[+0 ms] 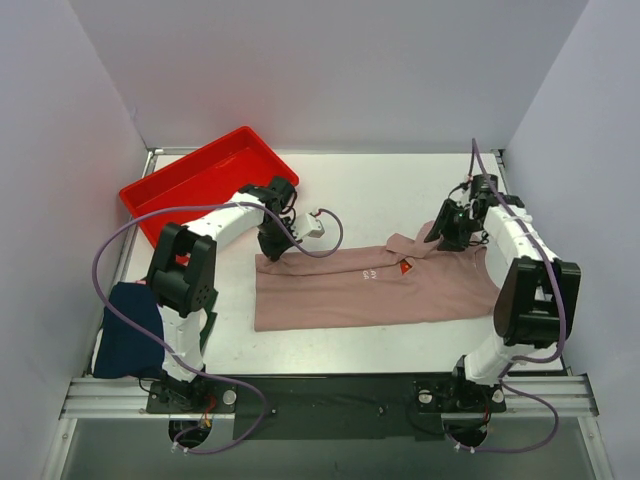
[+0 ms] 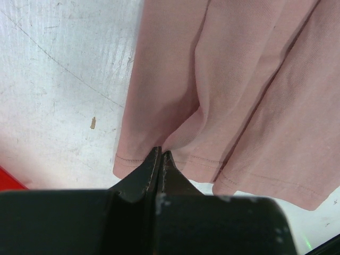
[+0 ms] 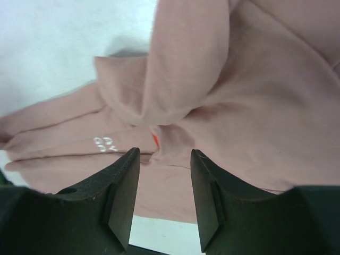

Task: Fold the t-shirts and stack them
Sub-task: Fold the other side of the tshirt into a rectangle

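A dusty-pink t-shirt (image 1: 370,300) lies spread across the middle of the table, with its small white print (image 3: 104,143) facing up. My left gripper (image 1: 272,250) sits at the shirt's far-left hem corner. In the left wrist view this gripper (image 2: 161,155) is shut, and the pink cloth (image 2: 239,79) puckers out from its tips. My right gripper (image 1: 440,238) hovers over the bunched collar end at the far right. It stands open (image 3: 163,186) above the cloth (image 3: 255,79) with nothing between its fingers. A navy blue t-shirt (image 1: 128,335) lies folded at the near left.
A red plastic tray (image 1: 200,175) stands at the far left, just behind the left arm. A purple cable (image 1: 120,240) loops off the left arm above the navy shirt. White walls close in the table on three sides.
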Tool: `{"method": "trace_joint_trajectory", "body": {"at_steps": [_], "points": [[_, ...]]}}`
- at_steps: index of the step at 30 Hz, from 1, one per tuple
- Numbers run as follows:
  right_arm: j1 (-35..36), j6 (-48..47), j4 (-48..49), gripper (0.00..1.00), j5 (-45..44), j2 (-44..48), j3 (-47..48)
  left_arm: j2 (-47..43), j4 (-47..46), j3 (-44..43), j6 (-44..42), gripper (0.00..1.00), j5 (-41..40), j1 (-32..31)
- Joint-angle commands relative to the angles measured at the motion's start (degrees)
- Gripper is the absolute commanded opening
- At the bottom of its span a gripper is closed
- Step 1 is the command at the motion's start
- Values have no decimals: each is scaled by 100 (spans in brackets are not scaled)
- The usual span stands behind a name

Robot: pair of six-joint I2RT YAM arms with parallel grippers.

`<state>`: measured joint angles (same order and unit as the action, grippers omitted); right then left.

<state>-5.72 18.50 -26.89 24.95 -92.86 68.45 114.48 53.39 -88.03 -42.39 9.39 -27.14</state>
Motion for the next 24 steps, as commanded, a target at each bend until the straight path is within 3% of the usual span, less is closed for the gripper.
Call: {"method": "trace_joint_trajectory", "body": {"at_steps": [1,4,10,19,22,24], "points": [[491,206,-123,40,-991,-425,-209,13,14,-259,-15,0,116,42],[501,425,70,44,-939,-584,-139,-13,14,-232,-24,0,107,50],[492,216,228,43,-993,-988,116,-39,5,-197,-41,0,90,50],[440,83,404,8,-755,-1103,345,-31,49,-241,-76,0,72,59],[352,92,396,0,-693,-1085,319,-31,75,-276,-76,0,72,77],[326,66,396,0,-702,-998,292,-48,84,-285,-85,0,63,86]]}}
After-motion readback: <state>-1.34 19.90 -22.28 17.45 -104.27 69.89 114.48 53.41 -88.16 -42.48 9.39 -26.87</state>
